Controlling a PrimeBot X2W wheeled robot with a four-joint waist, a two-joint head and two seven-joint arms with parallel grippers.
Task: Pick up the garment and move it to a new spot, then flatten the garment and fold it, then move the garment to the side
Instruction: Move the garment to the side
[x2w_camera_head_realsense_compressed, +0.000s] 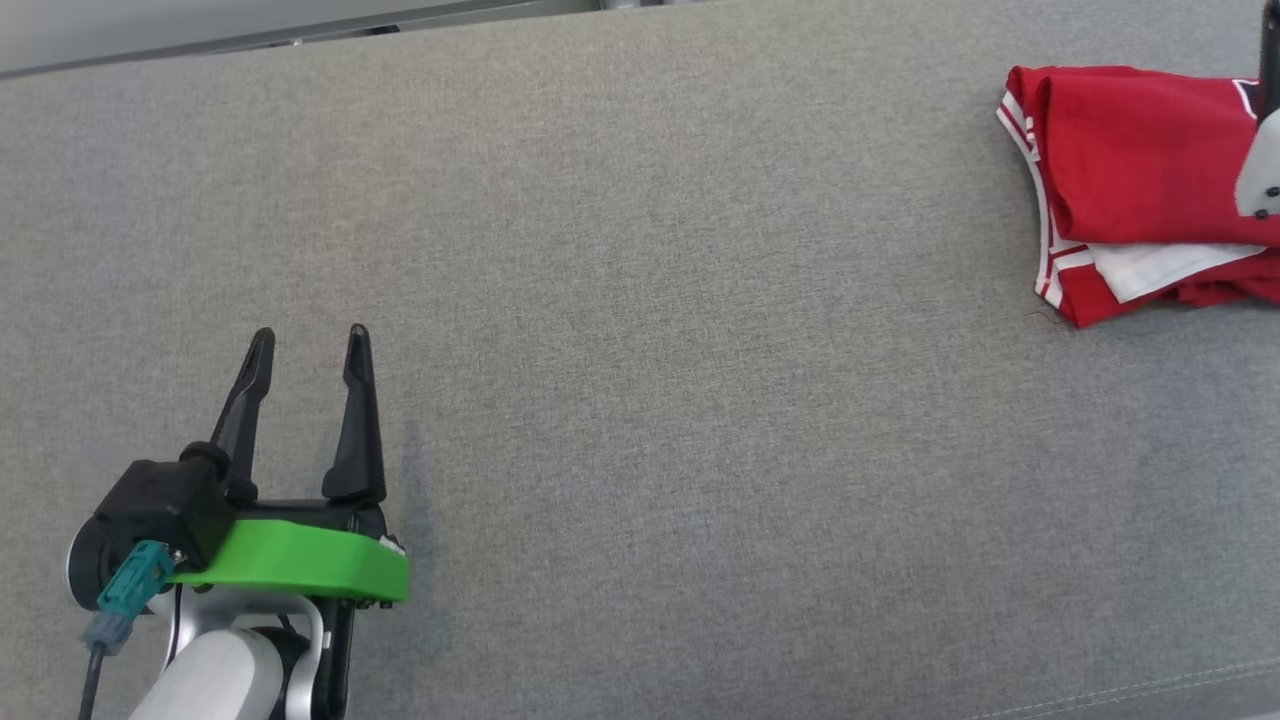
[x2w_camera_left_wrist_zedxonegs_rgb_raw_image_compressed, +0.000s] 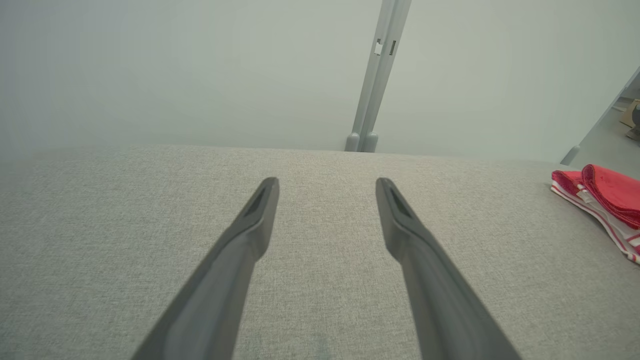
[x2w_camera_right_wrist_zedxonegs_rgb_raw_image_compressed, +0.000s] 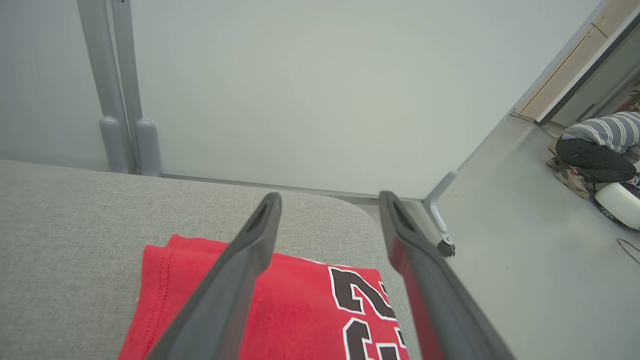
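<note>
Both end effectors gape empty; your right end effector (x2w_camera_right_wrist_zedxonegs_rgb_raw_image_compressed: 330, 197) hovers over the folded garment (x2w_camera_right_wrist_zedxonegs_rgb_raw_image_compressed: 280, 310), your left end effector (x2w_camera_head_realsense_compressed: 310, 335) well apart to its left.

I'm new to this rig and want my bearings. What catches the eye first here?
The folded red garment stands out, lying at the right end of the grey surface, with black numerals showing on it in the right wrist view. The right gripper hangs open over it. The left gripper sits open at the lower left of the head view, far from the cloth.
</note>
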